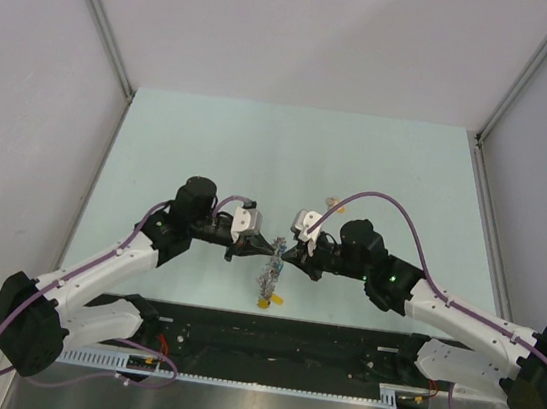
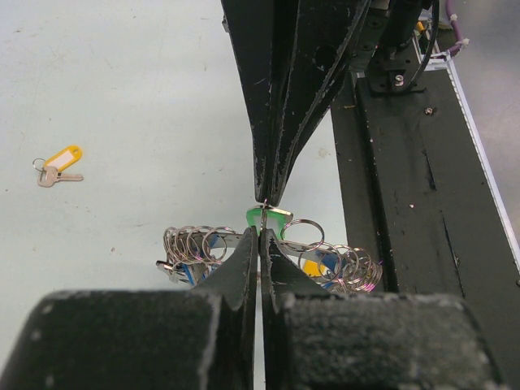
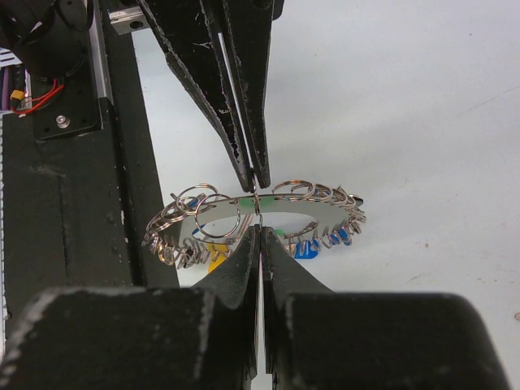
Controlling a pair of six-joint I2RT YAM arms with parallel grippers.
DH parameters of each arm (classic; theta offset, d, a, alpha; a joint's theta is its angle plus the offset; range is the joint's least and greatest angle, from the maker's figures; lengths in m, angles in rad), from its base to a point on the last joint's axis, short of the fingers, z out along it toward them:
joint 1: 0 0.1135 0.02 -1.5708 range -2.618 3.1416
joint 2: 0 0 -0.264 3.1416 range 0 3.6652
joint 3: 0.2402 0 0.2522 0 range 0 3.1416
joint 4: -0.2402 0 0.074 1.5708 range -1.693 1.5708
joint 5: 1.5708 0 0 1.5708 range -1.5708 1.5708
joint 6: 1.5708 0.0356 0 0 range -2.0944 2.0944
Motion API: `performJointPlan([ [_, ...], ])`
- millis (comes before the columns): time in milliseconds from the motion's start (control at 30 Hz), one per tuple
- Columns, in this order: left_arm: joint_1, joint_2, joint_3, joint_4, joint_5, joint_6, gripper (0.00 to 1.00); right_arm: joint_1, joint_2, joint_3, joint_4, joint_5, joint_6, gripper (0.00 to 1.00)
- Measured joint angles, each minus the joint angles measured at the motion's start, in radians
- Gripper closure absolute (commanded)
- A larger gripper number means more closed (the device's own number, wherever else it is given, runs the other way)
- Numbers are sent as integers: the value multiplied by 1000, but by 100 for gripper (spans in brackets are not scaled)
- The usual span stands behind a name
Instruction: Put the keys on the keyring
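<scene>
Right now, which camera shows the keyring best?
Right wrist: the keyring shows as a nearly whole loop beyond the right gripper. Left wrist shows the keyring partly hidden behind the left gripper. Top external shows the keyring only as a small cluster.

Pale mint-green flat tabletop (image 1: 220, 147). Long black base rail (image 1: 276, 341) sits along its near edge. Farther out, lying flat on bare surface: one small silver key with yellow-orange plastic tag (image 2: 60, 162).
</scene>
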Motion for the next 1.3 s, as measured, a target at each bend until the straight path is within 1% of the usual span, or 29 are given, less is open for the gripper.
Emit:
performJointPlan([
  [1300, -4, 1, 0, -4, -3, 1, 100, -5, -1, 0, -2, -23, 1, 100],
])
